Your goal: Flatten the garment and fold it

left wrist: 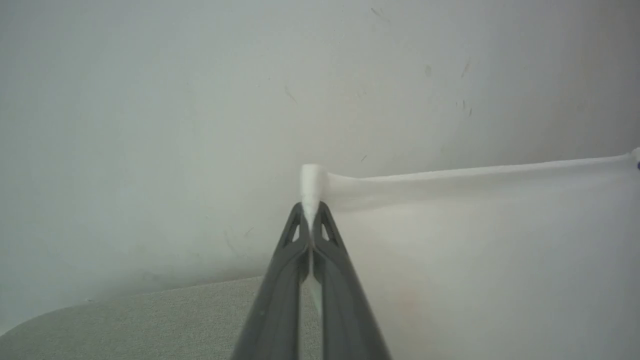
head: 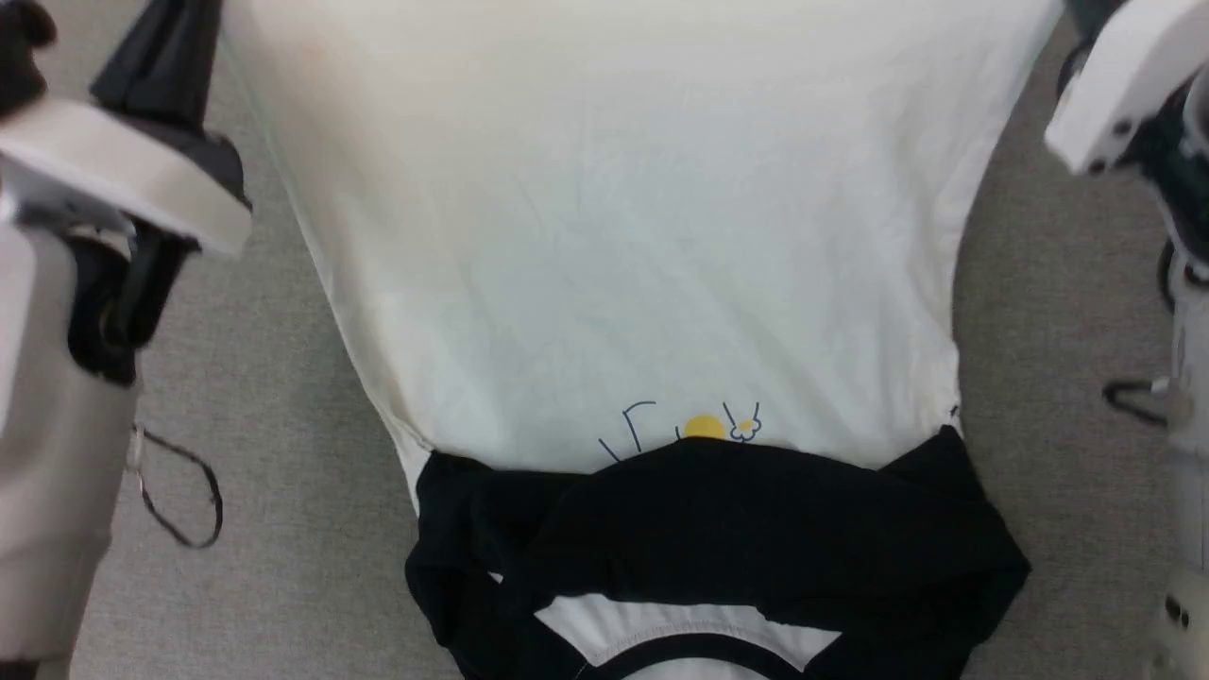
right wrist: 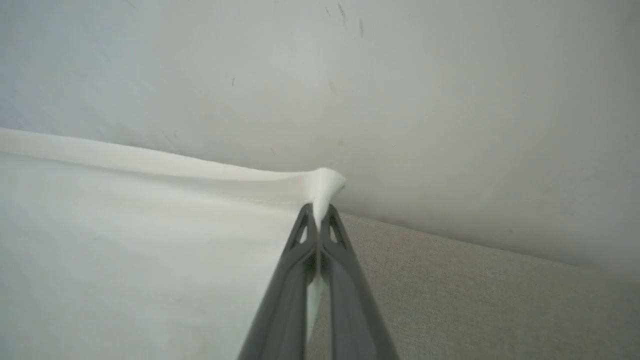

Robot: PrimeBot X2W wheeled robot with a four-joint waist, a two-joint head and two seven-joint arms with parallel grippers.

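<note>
The garment [head: 623, 246] is a white T-shirt with black sleeves, stretched out over the grey carpet in the head view. Its black sleeves and collar [head: 718, 548] are bunched at the near end, partly covering the small print with a yellow circle [head: 704, 427]. In the left wrist view my left gripper [left wrist: 311, 207] is shut on a corner of the white hem [left wrist: 312, 180], which runs taut to the right. My right gripper [right wrist: 318, 210] is shut on the other hem corner [right wrist: 325, 185], and the cloth spreads away to the left.
Grey carpet [head: 283, 472] lies on both sides of the shirt. My pale forearms [head: 57, 378] stand at the left and right edges of the head view, with a loose black cable loop [head: 184, 501] by the left one. A pale wall [left wrist: 200, 100] rises beyond the hem.
</note>
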